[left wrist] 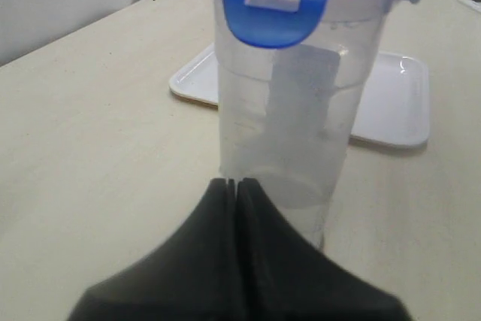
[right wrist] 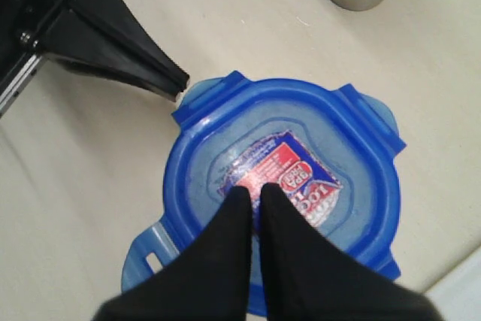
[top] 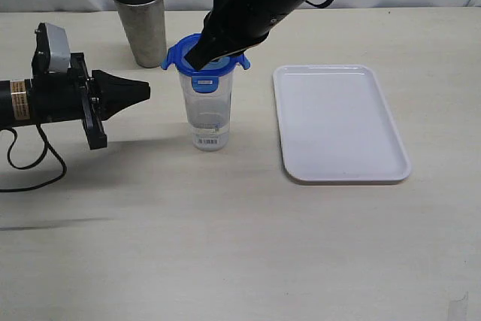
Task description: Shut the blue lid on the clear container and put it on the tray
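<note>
A pale table (top: 225, 261) is seen from the front. Near its middle the clear container (top: 208, 114) stands upright, with the blue lid (top: 179, 54) sitting on its mouth. The right gripper (right wrist: 254, 189) reaches down from above. Its jaws are pressed together and hold nothing, and its tips rest on the sticker (right wrist: 301, 171) at the lid's centre.

The left gripper (top: 144, 90) lies level with the table, its jaws likewise closed and empty. Its point is aimed at the container's side from just beside it — it does not touch the wall. The tray (top: 391, 163) lies flat to the right of the container, apart from it. A grey metal cup (top: 140, 20) stands behind and plays no part.

The step in hand appears to be the closing, with the lid being pushed down onto the rim. One flap (left wrist: 278, 16) hangs down over the front of the rim, though whether it has locked is unclear. The flaps at the sides jut outward, so the lid looks seated rather than fully locked.

The next move probably calls for folding those flaps down while the tall container is braced against tipping. After that a gripper must open, take the container round its body and carry it across to the tray — none of which has begun.
</note>
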`<state>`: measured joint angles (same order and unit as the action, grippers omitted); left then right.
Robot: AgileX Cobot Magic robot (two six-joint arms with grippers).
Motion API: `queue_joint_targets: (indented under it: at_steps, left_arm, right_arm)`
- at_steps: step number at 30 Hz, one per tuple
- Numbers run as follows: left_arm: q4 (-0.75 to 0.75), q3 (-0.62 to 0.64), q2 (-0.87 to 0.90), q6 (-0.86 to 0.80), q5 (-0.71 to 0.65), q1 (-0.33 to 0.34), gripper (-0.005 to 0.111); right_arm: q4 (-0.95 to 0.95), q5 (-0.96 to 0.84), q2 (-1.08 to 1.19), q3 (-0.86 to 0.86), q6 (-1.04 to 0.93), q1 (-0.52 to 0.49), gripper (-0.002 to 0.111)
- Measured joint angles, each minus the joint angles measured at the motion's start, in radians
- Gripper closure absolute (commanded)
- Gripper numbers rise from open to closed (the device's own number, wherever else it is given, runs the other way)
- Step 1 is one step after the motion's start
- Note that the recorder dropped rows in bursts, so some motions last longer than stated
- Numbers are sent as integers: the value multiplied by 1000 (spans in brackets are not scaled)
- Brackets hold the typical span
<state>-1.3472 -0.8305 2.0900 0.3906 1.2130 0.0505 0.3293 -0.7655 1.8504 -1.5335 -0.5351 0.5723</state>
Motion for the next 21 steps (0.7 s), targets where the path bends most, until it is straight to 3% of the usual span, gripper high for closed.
queue_joint_targets:
  at_steps: [7, 9, 11, 13, 15, 17, 21]
  left_arm:
    - [54, 10, 38, -109, 0, -109, 107]
    - [69, 10, 51, -123, 0, -112, 106]
    - [81, 10, 51, -121, 0, -112, 92]
    - [86, 10, 51, -115, 0, -112, 53]
    - [98, 10, 53, -115, 0, -116, 23]
    - [121, 10, 59, -111, 0, -130, 15]
    - [154, 6, 84, -109, 0, -186, 15]
  right_arm:
    - [0, 0, 0, 0, -1, 0, 104]
    - [0, 0, 0, 0, -3, 0, 104]
    - [0, 0, 0, 0, -3, 0, 104]
    - [0, 0, 0, 0, -3, 0, 104]
    - [0, 0, 0, 0, -3, 0, 104]
    - [0, 0, 0, 0, -1, 0, 104]
    - [0, 0, 0, 0, -1, 0, 104]
